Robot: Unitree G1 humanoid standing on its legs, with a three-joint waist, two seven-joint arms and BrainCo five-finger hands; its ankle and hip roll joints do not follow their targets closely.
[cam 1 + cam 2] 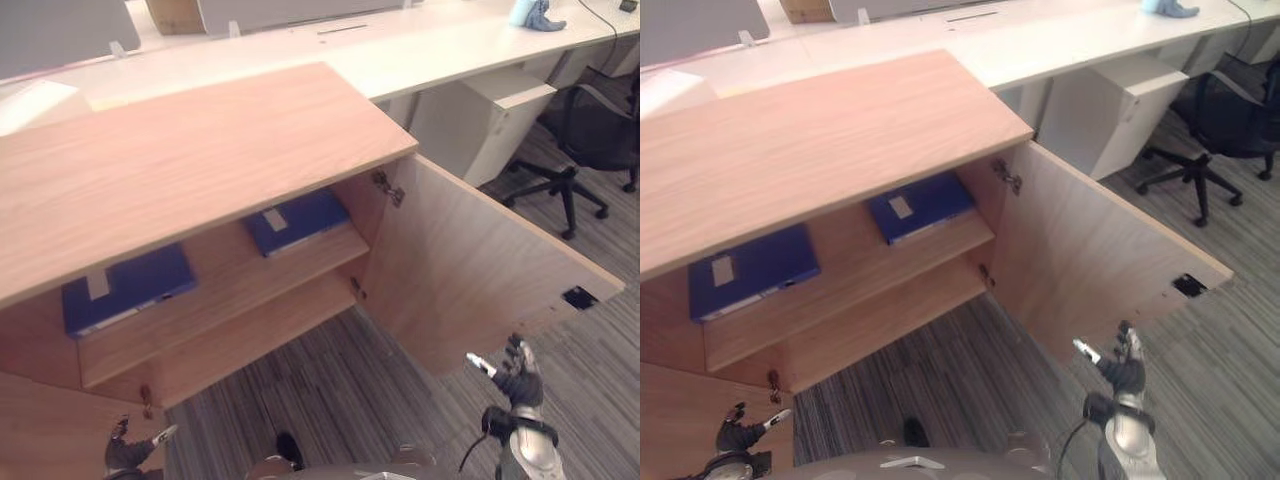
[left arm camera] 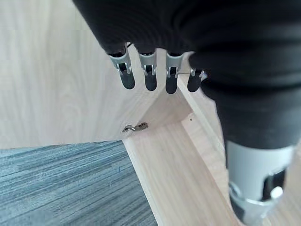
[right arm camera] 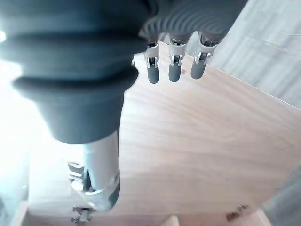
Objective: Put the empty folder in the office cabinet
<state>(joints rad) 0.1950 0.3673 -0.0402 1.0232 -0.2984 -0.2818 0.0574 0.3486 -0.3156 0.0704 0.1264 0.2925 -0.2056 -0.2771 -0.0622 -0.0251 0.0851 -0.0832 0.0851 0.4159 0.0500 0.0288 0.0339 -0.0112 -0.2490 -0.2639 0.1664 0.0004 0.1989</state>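
Note:
The wooden office cabinet (image 1: 180,160) stands open before me. Two blue folders lie flat on its upper shelf, one at the left (image 1: 125,288) and one further right (image 1: 297,220). The lower shelf (image 1: 250,335) is bare. My left hand (image 1: 130,450) hangs low by the left door (image 1: 50,430), with fingers (image 2: 150,75) straight and nothing in them. My right hand (image 1: 520,375) is open below the swung-out right door (image 1: 480,270), its fingers (image 3: 174,66) pointing at the door panel (image 3: 197,141) and holding nothing.
A long white desk (image 1: 400,50) runs behind the cabinet, with a white pedestal (image 1: 480,110) under it. A black office chair (image 1: 590,130) stands at the far right. Grey striped carpet (image 1: 330,390) lies between me and the cabinet. A metal hinge (image 2: 135,127) sits in the cabinet's corner.

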